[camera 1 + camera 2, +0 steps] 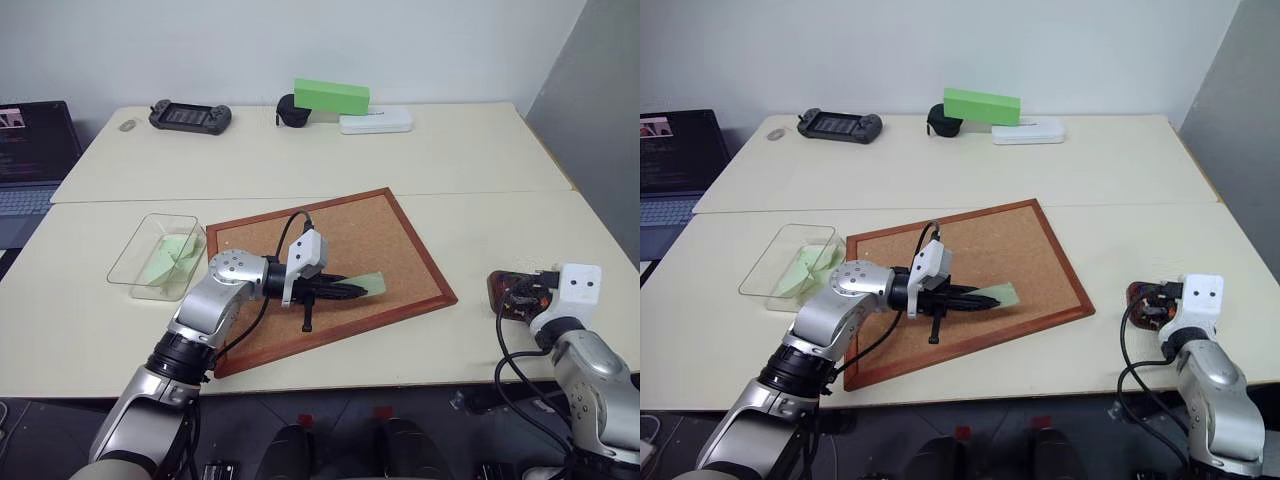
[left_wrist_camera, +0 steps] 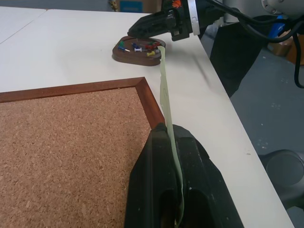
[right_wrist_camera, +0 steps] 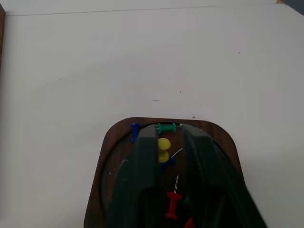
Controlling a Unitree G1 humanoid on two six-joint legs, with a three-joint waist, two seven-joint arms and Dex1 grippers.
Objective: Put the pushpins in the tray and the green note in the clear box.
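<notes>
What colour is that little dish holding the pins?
Dark reddish-brown; the tray shows best in the right wrist view.

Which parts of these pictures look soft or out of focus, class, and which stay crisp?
Right wrist view: the right gripper is a soft dark blur over the reddish-brown tray. Left wrist view: the brown corkboard grain stays crisp, and the left gripper looks only slightly soft.

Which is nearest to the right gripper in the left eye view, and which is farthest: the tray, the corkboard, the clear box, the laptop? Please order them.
From the right gripper:
1. The tray, directly under its fingers at the table's right edge.
2. The corkboard, at the table's centre.
3. The clear box, left of the corkboard.
4. The laptop, at the far left edge.
</notes>
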